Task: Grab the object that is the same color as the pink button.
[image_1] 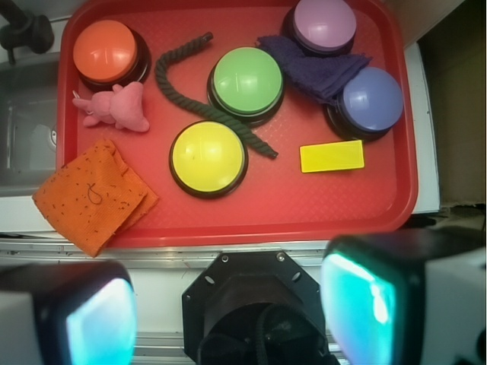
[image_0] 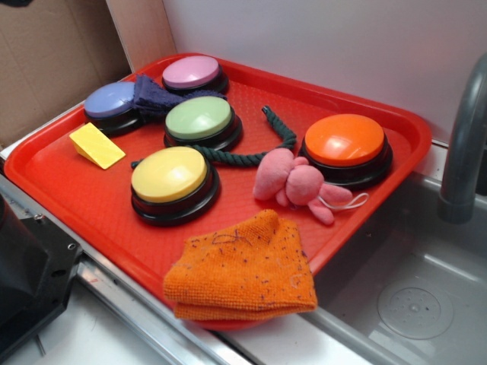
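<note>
The small pink plush toy (image_0: 295,182) lies on the red tray (image_0: 68,186) between the orange button (image_0: 345,141) and the orange cloth; in the wrist view it (image_1: 118,106) sits at the upper left. The pink-lilac button (image_0: 192,72) stands at the tray's far corner, and in the wrist view (image_1: 324,23) at the top. My gripper (image_1: 228,312) is open and empty, its two fingers wide apart at the bottom of the wrist view, high above the robot base and well short of the tray. It does not show in the exterior view.
On the tray are also yellow (image_0: 169,175), green (image_0: 199,119) and periwinkle-blue (image_0: 111,100) buttons, a dark green rope (image_0: 251,150), a navy cloth (image_0: 156,95), a yellow wedge (image_0: 96,144) and an orange knitted cloth (image_0: 242,270) over the front edge. A sink (image_0: 415,296) with faucet (image_0: 466,141) lies right.
</note>
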You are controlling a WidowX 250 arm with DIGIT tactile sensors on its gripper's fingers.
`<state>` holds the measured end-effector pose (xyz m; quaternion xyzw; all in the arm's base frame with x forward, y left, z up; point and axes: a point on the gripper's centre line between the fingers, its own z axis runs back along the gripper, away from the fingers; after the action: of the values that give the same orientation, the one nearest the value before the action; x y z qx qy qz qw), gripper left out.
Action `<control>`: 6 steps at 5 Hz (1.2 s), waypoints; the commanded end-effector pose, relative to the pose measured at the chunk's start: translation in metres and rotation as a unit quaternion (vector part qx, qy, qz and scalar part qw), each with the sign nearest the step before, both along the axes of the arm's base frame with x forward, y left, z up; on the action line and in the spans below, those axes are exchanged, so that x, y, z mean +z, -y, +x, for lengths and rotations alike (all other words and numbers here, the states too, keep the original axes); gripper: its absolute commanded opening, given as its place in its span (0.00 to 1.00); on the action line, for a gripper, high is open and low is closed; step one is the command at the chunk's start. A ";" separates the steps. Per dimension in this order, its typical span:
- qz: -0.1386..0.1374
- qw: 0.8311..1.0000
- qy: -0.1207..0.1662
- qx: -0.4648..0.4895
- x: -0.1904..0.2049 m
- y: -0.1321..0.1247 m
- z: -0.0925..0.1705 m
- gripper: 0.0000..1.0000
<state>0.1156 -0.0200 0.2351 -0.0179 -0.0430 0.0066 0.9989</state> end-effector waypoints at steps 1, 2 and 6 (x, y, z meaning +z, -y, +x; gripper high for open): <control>0.000 1.000 0.000 0.000 0.000 0.000 0.000 1.00; 0.001 1.000 0.013 -0.010 -0.007 0.004 0.010 1.00; -0.096 0.992 0.065 -0.051 -0.100 0.059 0.109 1.00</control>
<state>0.2196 -0.0769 0.1228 -0.1100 -0.0854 -0.0444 0.9893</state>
